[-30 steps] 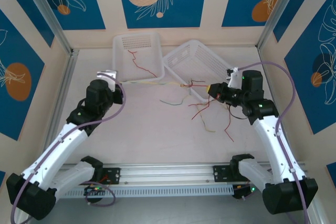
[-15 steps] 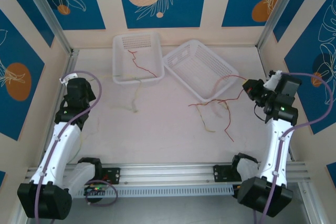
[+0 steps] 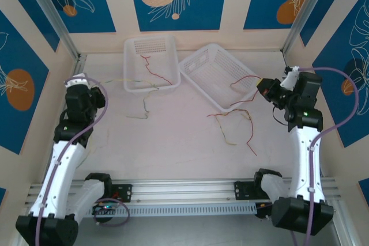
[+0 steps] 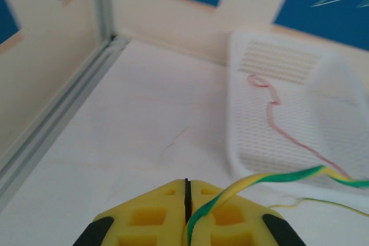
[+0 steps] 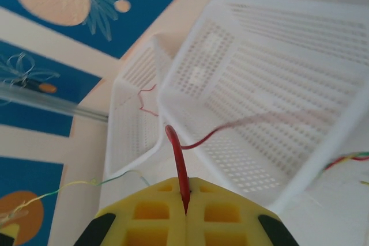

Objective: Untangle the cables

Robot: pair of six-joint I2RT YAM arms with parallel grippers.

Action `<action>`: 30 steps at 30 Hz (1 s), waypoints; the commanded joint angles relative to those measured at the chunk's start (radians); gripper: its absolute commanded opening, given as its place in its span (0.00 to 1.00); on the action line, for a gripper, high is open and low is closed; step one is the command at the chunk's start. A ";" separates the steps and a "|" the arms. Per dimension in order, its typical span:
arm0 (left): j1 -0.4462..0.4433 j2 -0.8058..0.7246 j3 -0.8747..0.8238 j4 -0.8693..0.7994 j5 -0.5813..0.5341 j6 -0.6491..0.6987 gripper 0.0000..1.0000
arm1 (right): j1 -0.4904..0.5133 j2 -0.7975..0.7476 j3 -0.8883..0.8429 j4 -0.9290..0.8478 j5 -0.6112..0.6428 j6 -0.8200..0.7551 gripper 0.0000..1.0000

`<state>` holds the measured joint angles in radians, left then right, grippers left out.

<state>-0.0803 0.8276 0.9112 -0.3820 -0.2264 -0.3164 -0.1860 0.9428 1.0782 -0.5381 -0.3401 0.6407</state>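
Two white plastic baskets stand at the far edge of the tabletop [image 3: 173,142]. The left basket [image 3: 164,47] sits square to that edge. The right basket [image 3: 210,67] is just beside it, turned askew toward the near right corner.

The left hand [image 3: 81,82] is near the left edge of the tabletop. Its yellow pads [image 4: 225,214] are pressed together and pinch one yellow-and-green cable [image 4: 259,180]. This cable runs from the hand across the near rim of the left basket, and its free end [image 3: 144,106] droops onto the tabletop in front of that basket.

The right hand [image 3: 264,87] is near the right edge. Its jaws are also pressed together, pinching one red cable [image 5: 176,142]. That cable arcs away from the hand and over the right basket [image 3: 245,79].

A second red cable [image 3: 154,68] lies wavy on the mesh floor of the left basket, apart from both hands.

A loose bunch of cables [image 3: 230,122] lies on the tabletop in front of the right basket, with red, orange and yellow strands crossing one another. I cannot tell how many strands it has.
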 commanded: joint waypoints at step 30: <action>-0.193 -0.053 -0.181 0.435 0.755 0.188 0.00 | 0.636 1.045 1.309 -0.077 0.078 -0.270 0.00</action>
<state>-0.2466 0.7872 0.7364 0.0055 0.5236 -0.1680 0.4465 1.8648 2.2475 -0.5495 -0.2165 0.3874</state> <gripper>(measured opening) 0.072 0.040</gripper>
